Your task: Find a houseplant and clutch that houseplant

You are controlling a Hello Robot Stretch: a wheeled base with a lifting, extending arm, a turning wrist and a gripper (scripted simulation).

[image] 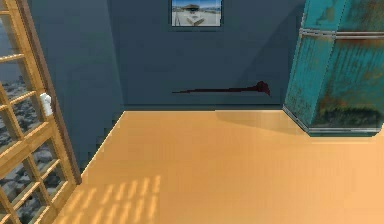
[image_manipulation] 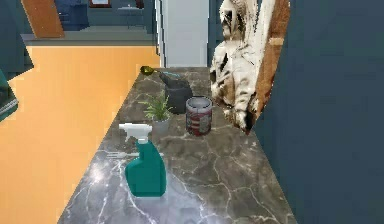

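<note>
A marble counter (image_manipulation: 225,180) bears a teal spray bottle (image_manipulation: 146,166), houseplant (image_manipulation: 159,105), dark jar (image_manipulation: 199,115) and statue (image_manipulation: 240,60).

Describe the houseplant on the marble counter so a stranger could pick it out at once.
Start at the marble counter along the blue wall in the arm side view. Past the teal spray bottle, near the counter's left edge, sits the houseplant. It alone has spiky green leaves, unlike the dark vessel and squat dark jar beside it.

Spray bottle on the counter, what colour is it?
The spray bottle is teal with a white trigger top; the arm side view shows it best.
</note>
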